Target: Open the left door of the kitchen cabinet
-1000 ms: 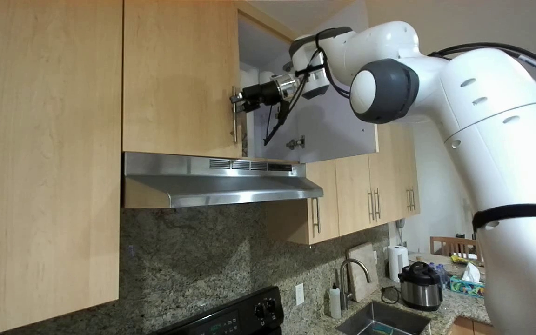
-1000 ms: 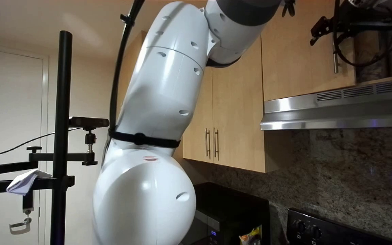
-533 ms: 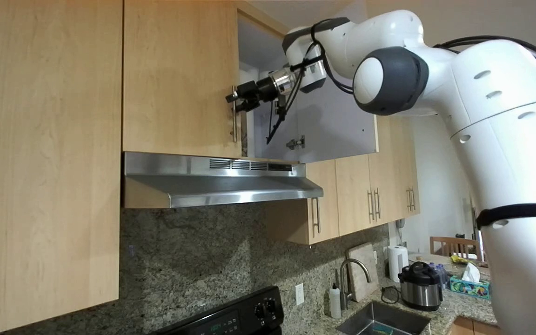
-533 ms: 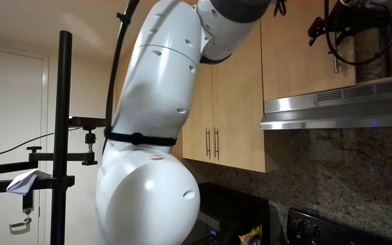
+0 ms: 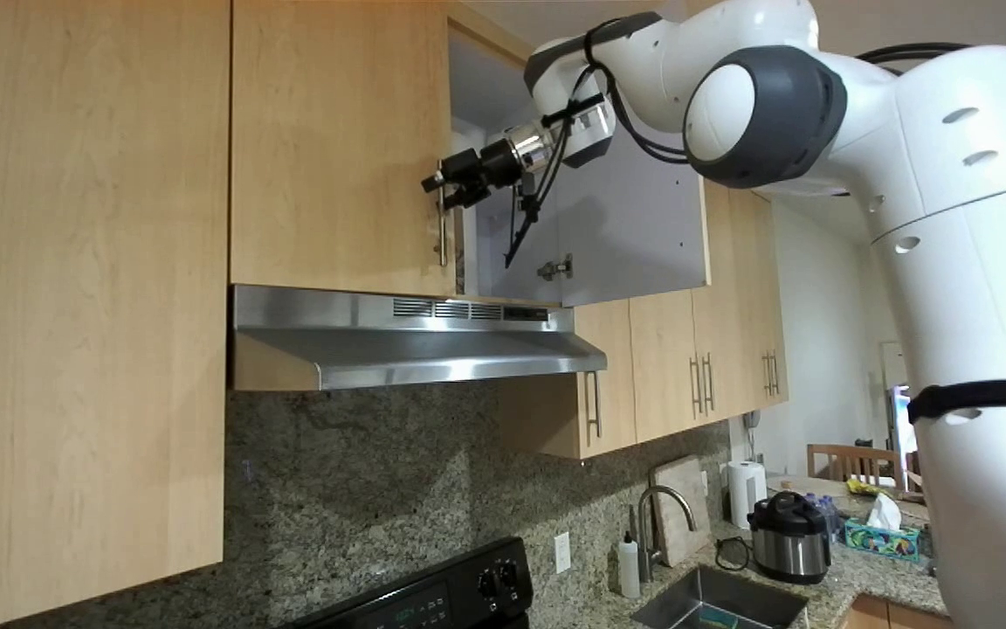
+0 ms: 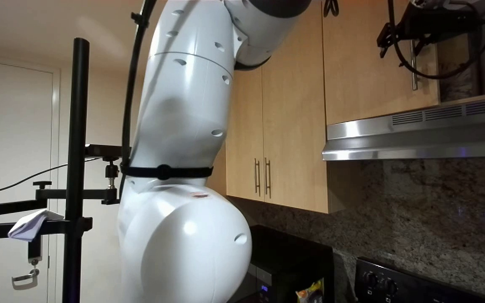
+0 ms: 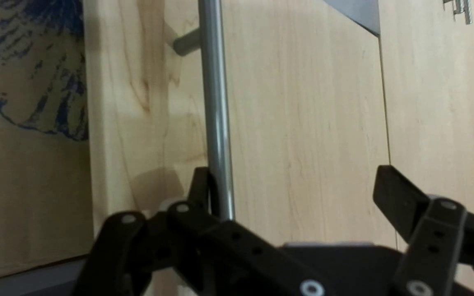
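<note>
The left door (image 5: 337, 148) is pale maple, faintly grained; its handle (image 7: 218, 115), silver; the gripper (image 7: 292, 176), black; the arm (image 5: 974, 288), white and dark grey; the backsplash (image 5: 354, 476), mottled; a tan surface (image 7: 31, 185) in the wrist view, streaked blue.

SS hood (image 5: 433, 345) above blk stove (image 5: 459, 594); multicooker (image 5: 789, 540) & tissue box (image 5: 880, 539) on granite ctr (image 5: 870, 574) nr sink (image 5: 743, 590).

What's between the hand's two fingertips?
Wrist view: the bar handle, inside the open hand, close to the picture-left fingertip; contact unclear. From there to the opposite fingertip, only the left door shows behind.
</note>
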{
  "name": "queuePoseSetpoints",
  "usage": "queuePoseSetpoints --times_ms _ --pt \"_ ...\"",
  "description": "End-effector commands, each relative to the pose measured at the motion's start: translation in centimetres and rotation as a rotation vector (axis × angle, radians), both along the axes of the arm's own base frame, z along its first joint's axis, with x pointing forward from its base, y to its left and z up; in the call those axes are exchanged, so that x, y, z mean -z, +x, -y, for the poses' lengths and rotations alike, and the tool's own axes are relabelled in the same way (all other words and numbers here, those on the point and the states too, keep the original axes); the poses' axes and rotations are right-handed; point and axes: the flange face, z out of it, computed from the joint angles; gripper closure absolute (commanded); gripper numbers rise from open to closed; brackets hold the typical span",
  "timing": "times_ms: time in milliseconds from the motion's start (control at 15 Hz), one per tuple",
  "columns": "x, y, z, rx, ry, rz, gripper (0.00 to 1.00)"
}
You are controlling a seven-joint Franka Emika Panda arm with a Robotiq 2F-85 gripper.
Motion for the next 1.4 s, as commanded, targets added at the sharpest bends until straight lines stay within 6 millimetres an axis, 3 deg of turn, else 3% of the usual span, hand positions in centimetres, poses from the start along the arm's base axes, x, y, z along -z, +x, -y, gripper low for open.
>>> queuePoseSetpoints --times_ms 0,600,1000,1333 --pt "0.0 0.0 0.0 0.000 0.001 0.000 0.00" --pt "-0.1 0.7 0.7 0.041 0.006 0.008 0.00" --pt "-0.2 -1.0 0.8 -0.012 -0.006 -0.029 0.00" --pt "-0.4 -2.2 -0.2 -0.123 -0.007 -0.053 0.00"
